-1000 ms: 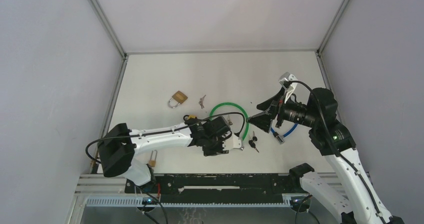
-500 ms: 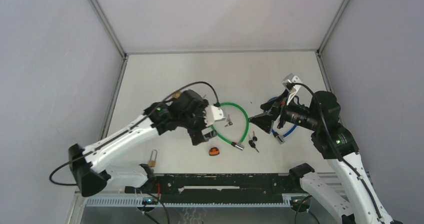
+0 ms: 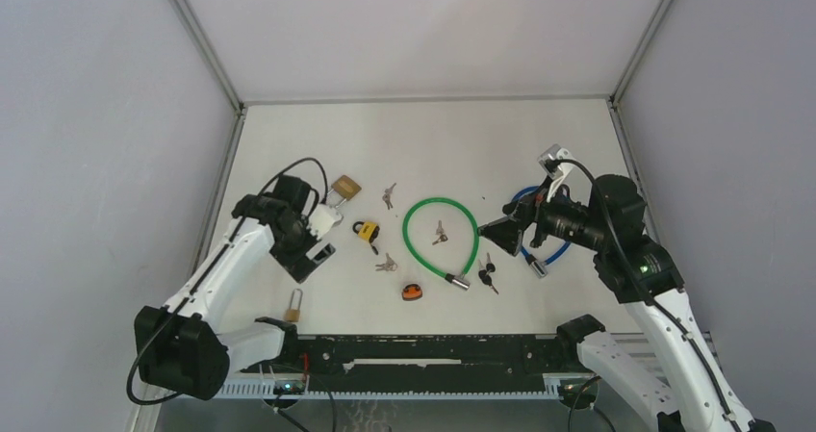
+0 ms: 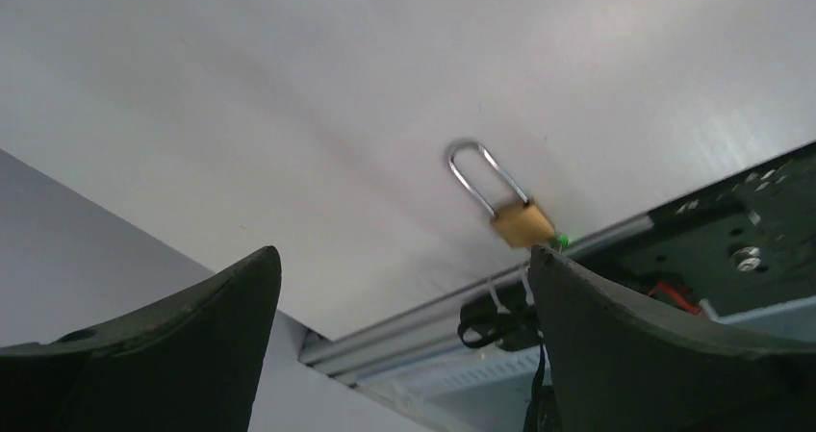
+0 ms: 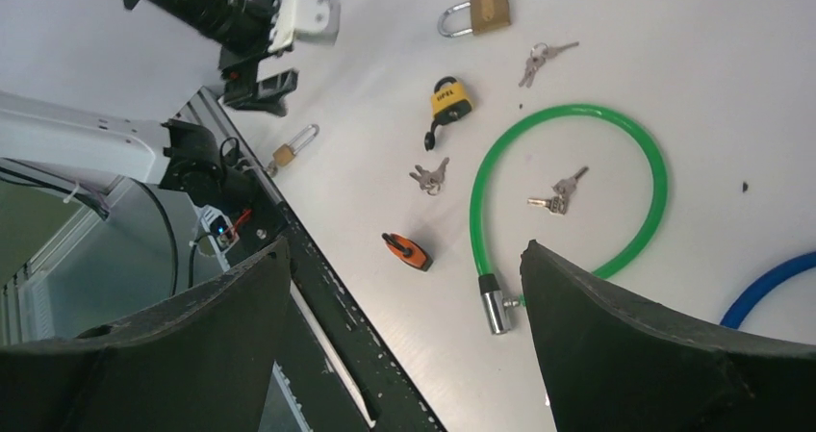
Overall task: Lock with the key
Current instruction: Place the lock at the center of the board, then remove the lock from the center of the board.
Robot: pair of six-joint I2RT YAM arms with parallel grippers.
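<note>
Toward the table's middle lies the yellow padlock [image 3: 366,230], its long axis running roughly from far edge to near edge, with a key bunch [image 3: 386,264] just beside it. Left fingers [image 4: 625,355] are spread wide and empty, nearer the left edge. Right fingers [image 5: 625,355] are spread too, holding nothing.

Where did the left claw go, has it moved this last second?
Yes. The left gripper swung left, away from the green cable lock, and now hovers near the smaller brass padlock.
</note>
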